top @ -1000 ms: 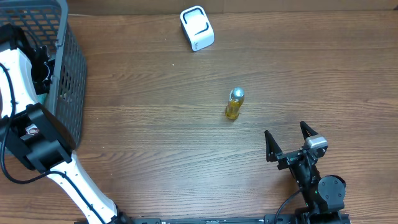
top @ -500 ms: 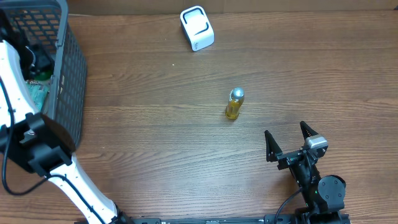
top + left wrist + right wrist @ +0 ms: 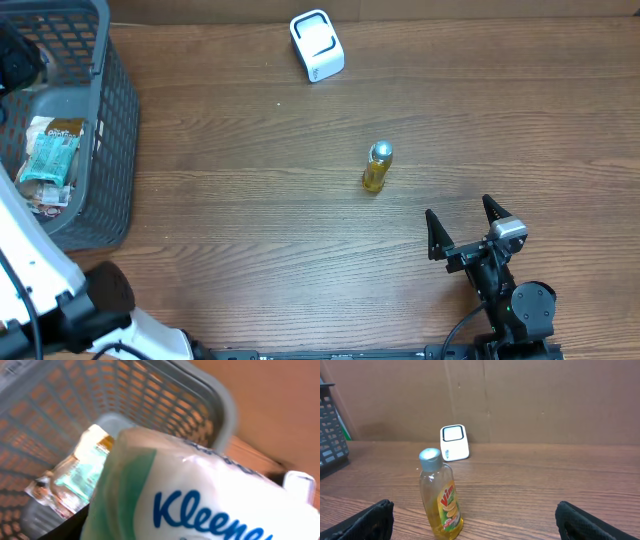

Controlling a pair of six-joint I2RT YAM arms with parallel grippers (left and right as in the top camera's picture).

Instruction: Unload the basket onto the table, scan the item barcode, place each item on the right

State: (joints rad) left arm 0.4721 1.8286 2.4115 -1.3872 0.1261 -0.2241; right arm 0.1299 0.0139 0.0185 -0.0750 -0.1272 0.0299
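Note:
A white and green Kleenex tissue pack (image 3: 200, 495) fills the left wrist view, held up above the grey basket (image 3: 220, 400). My left gripper is shut on the pack, and the pack hides its fingers. In the overhead view the left arm's dark wrist (image 3: 20, 60) shows, at the far left edge over the basket (image 3: 110, 110). The white barcode scanner (image 3: 317, 45) stands at the back of the table. My right gripper (image 3: 465, 232) rests near the front right, open and empty, facing a yellow Vim bottle (image 3: 440, 492).
Several snack packets (image 3: 50, 160) lie in the bottom of the basket. The upright Vim bottle (image 3: 377, 167) stands mid-table between the right gripper and the scanner (image 3: 455, 442). A cardboard wall backs the table.
The left arm has risen out of the basket and swung toward the left edge, uncovering the packets in it. The right arm and the bottle have not moved.

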